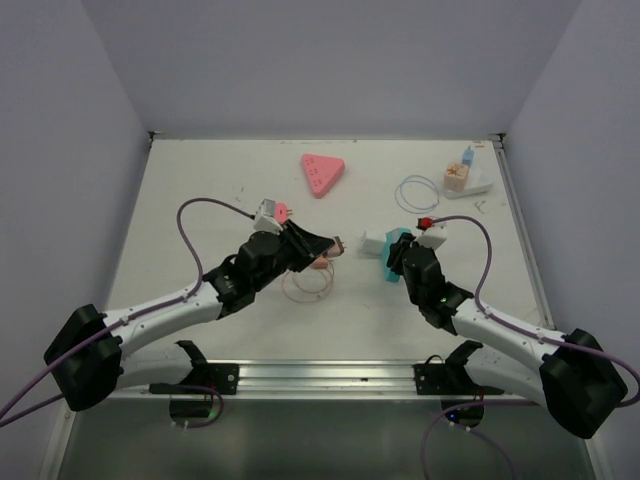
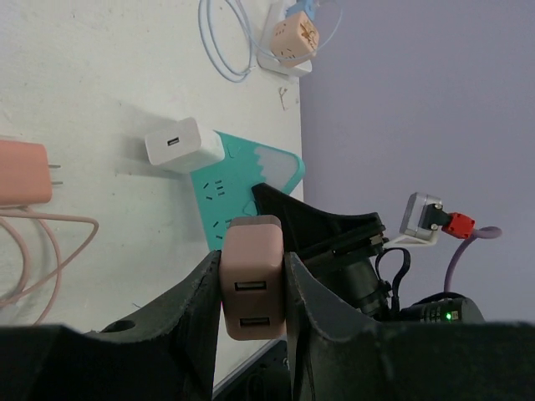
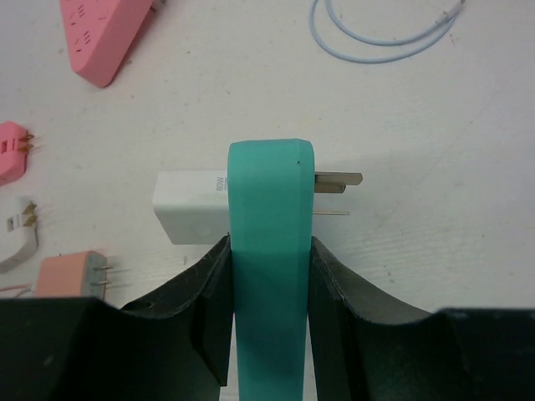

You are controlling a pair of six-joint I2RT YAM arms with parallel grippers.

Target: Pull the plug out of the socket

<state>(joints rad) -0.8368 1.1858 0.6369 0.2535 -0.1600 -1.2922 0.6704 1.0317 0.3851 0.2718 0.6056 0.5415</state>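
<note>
My left gripper (image 1: 328, 250) is shut on a dusty-pink plug (image 2: 251, 276), a charger block with two USB ports facing the left wrist camera. The plug (image 1: 337, 246) hangs clear of the socket, with a gap of table between them. The socket (image 3: 269, 217) is a teal triangular power strip, and my right gripper (image 1: 397, 262) is shut on it, one finger on each flat side. In the top view the socket (image 1: 401, 241) stands on edge. A white charger (image 3: 191, 213) lies on the table just behind it, its prongs bare.
A pink triangular socket (image 1: 323, 172) lies at the back centre. A blue cable coil (image 1: 416, 190) and a white strip with a peach cube (image 1: 465, 178) sit back right. A pink plug (image 1: 283, 210), a peach charger (image 2: 23, 171) and a pink cable loop (image 1: 308, 285) lie near the left arm.
</note>
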